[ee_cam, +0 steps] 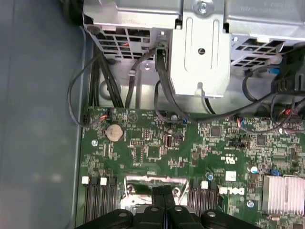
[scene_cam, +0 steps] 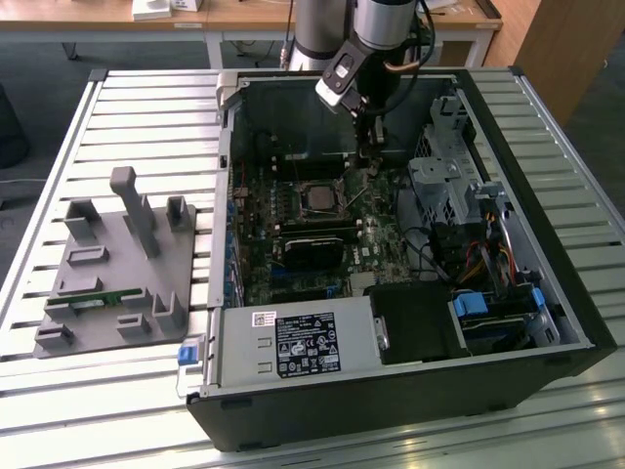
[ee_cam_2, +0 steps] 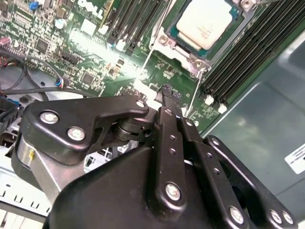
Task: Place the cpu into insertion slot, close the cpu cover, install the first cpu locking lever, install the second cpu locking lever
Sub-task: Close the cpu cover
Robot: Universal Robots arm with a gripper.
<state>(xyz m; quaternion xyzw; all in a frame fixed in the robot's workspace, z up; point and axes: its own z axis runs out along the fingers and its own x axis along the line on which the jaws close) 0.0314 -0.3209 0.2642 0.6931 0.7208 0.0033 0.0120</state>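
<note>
The cpu (ee_cam_2: 207,21), with its dull silver top, lies seated in the insertion slot (ee_cam_2: 175,27) on the green board. The silver cpu cover (ee_cam_2: 180,47) frames it and looks laid down around it. Thin wire locking levers (ee_cam_2: 194,93) stick out past the socket toward my gripper; they are not latched. My gripper (ee_cam_2: 167,90) is shut with nothing visible between its black fingers, its tip low over the board beside the socket's corner. In the exterior view the gripper (scene_cam: 369,161) hangs just to that view's right of the cpu (scene_cam: 319,199). In the first wrist view the gripper (ee_cam: 162,192) sits over the socket's metal edge (ee_cam: 138,183).
The open computer case (scene_cam: 508,147) walls in the work area. A silver drive cage (scene_cam: 444,181) with cables stands to the exterior view's right of the gripper. A black card (scene_cam: 314,246) lies in front of the socket, and a power supply (scene_cam: 293,344) nearer still. A grey fixture board (scene_cam: 117,264) lies outside the case on the slatted table.
</note>
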